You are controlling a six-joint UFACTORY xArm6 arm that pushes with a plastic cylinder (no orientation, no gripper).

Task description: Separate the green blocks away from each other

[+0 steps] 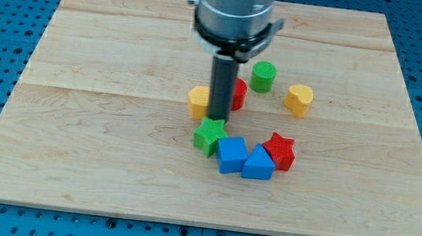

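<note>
A green star block point(209, 135) lies just below the board's middle. A green cylinder point(263, 77) stands above and to its right. My tip point(217, 120) rests at the star's upper edge, touching or nearly touching it. The rod rises between a yellow block point(198, 100) on its left and a red block point(238, 94) on its right, partly hiding both. The two green blocks lie apart, with the red block and the rod between them.
A blue cube point(231, 154), a second blue block point(259, 163) and a red star point(279, 151) sit in a row right of the green star. A yellow heart-like block point(299, 99) lies right of the cylinder. The wooden board point(72, 133) ends at blue pegboard.
</note>
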